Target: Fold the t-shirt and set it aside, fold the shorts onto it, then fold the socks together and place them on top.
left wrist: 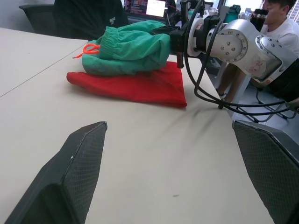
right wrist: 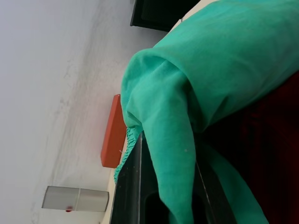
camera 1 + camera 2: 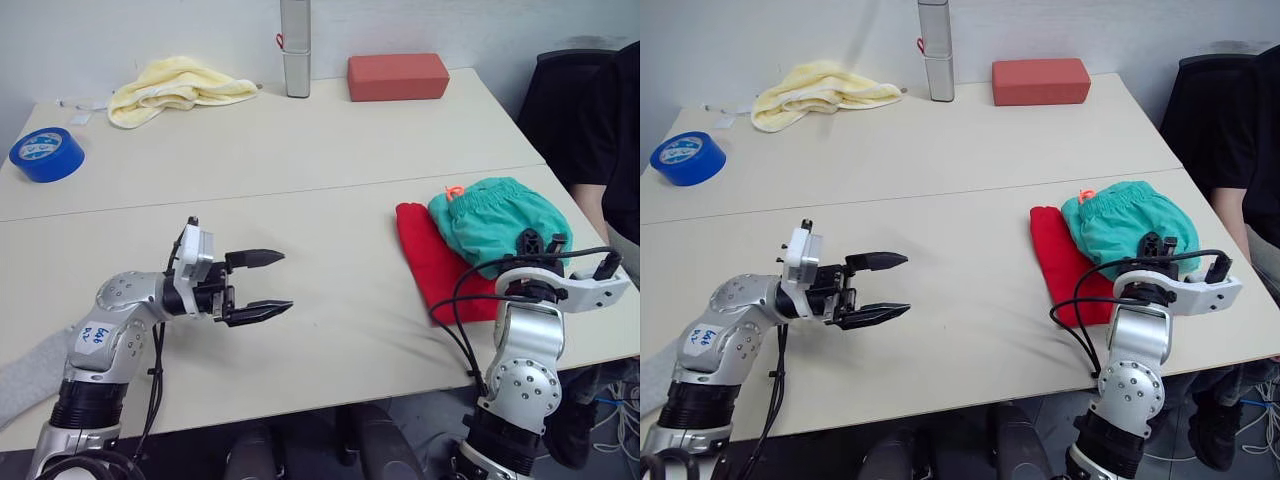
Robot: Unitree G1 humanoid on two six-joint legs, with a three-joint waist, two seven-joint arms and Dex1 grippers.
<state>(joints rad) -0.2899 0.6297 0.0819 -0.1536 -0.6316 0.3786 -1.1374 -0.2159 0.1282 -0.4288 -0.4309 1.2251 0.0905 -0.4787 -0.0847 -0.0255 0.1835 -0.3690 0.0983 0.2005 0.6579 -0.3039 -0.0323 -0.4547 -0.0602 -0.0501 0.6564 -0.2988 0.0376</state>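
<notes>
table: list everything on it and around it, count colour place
t-shirt: 1, red, folded, right side of the table
shorts: 1, teal, orange cord, on the t-shirt
towel: 1, pale yellow, far left
tape roll: 1, blue, left edge
block: 1, red-brown, far side
bottle: 1, grey, upright, left of the block
grey cloth: 1, near left corner
person: 1, dark top, right of the table
left end effector: open, over bare table
right end effector: shut on the shorts' near edge
</notes>
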